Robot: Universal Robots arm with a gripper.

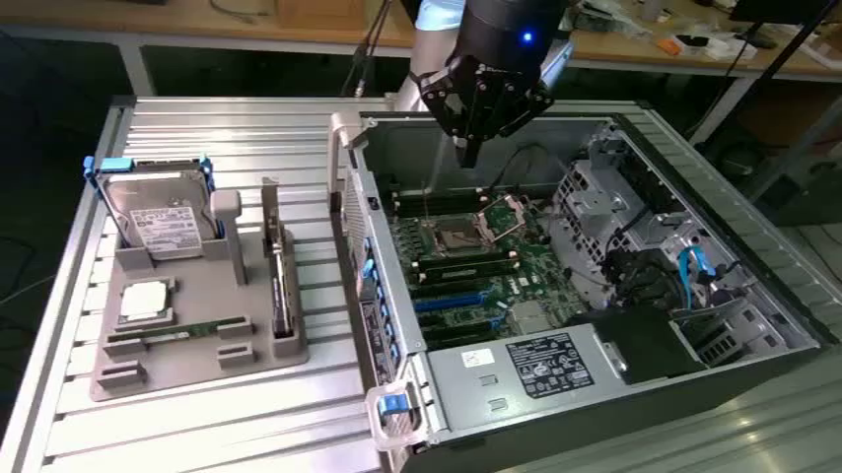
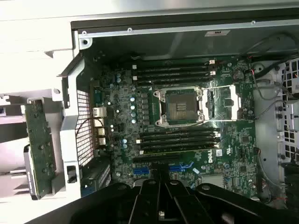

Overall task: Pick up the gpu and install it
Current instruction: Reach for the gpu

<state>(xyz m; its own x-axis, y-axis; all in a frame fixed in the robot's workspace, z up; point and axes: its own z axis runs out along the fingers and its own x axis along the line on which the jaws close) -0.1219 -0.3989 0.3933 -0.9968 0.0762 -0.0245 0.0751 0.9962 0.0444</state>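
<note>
At the exterior view's left, the hard drive (image 1: 158,222) sat in the grey holder (image 1: 172,367). Just right of it, the gpu (image 1: 276,276) stood on edge in that holder, untouched. Further right, the gripper (image 1: 467,155) hung above the open computer case (image 1: 347,202), fingers pressed together and empty.

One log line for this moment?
hand: shut, empty | over: open case, above motherboard | gpu: upright in grey holder, exterior view's left, untouched | install: not done

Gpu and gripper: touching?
Apart. The exterior view shows the gripper over the open case, and the gpu standing in the grey holder outside it, its wall between them.
</note>
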